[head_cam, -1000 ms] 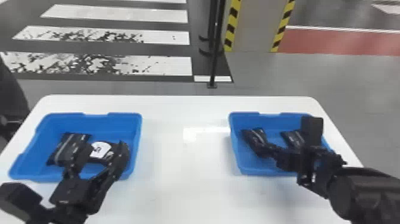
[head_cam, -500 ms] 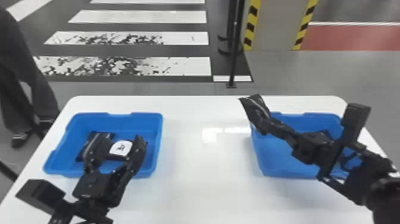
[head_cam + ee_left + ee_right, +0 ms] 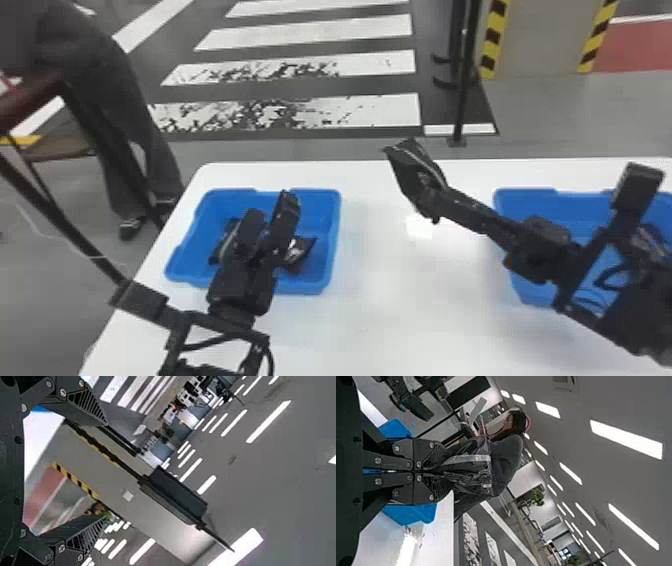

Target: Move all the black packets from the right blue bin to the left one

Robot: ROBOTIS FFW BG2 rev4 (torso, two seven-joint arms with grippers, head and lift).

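- Carrying seems the step in hand: the right gripper (image 3: 436, 201) has its fingers closed on a black packet (image 3: 412, 167), raised above the worktop (image 3: 400, 310) between the bins.
- Best to take it left high enough to pass the left bin's wall, gripping firmly, since the packet looks soft and may droop.
- The left gripper (image 3: 270, 204), fingers apart and empty, is over the left bin (image 3: 336, 225); it should give way before the release, or the arms could knock.
- Lower the packet well inside the rim, then open.
- The left bin holds dark packets on its left and right sides.
- In the right bin (image 3: 522, 201), a dark shape (image 3: 650, 241) behind the right arm may be another packet.
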